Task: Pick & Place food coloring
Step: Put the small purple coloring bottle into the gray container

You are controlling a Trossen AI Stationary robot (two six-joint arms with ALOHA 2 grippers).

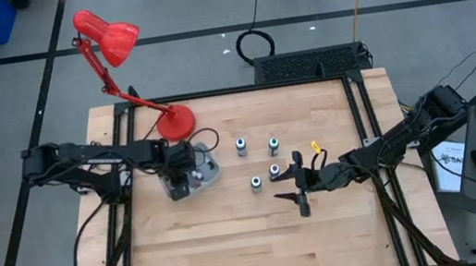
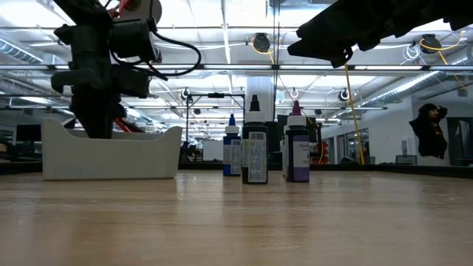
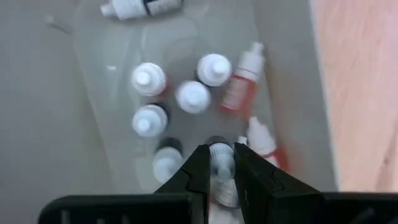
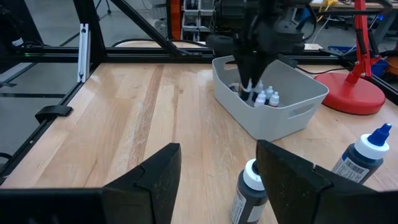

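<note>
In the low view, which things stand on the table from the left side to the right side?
White tray with the left gripper reaching down into it → blue-capped bottle → black-capped bottle → purple bottle with a pink cap.

A red desk lamp stands at the table's far-left corner; the grey tray sits just beside its base.
</note>
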